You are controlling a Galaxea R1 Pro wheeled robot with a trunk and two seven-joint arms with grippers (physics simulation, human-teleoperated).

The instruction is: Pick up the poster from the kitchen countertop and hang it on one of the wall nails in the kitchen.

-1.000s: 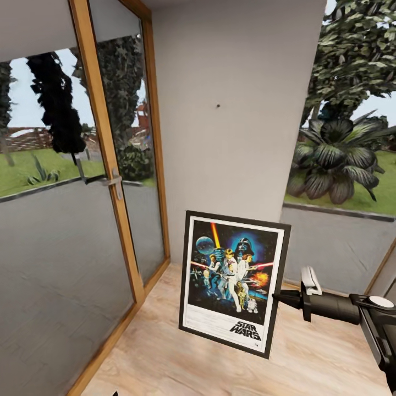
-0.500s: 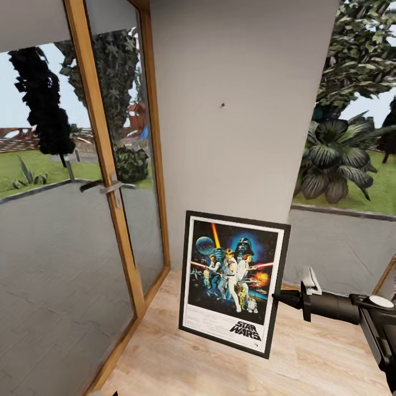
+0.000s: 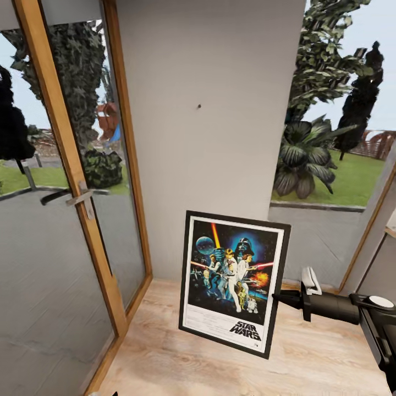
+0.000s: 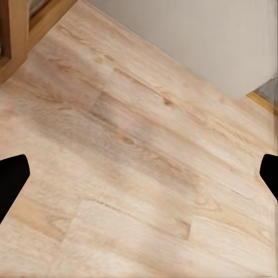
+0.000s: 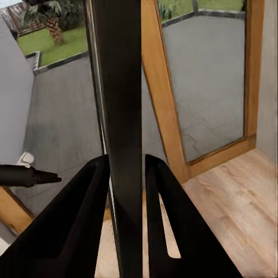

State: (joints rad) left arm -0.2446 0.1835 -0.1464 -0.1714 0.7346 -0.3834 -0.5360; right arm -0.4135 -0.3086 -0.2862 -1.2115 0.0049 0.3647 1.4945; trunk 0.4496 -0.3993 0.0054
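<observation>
1. Right gripper point(image 3: 281, 298) pinches the black-framed Star Wars poster's point(image 3: 231, 280) right edge, held upright above the pale wood floor point(image 3: 308, 357).
2. Tiny dark wall nail point(image 3: 199, 106) sits well above on the plain grey wall point(image 3: 220, 66).
3. Left gripper point(image 4: 139, 174) spread wide over the floor.

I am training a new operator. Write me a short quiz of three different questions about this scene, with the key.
1. True or false: the right gripper grips the poster by its edge.
2. The wall nail is: A) above the poster, B) below it, C) on the door frame.
3. Fill in: in the left wrist view, the left gripper's fingers stand apart over the wooden ____.

Key: 1 true, both fingers press the frame edge; 2 A; 3 floor.
</observation>
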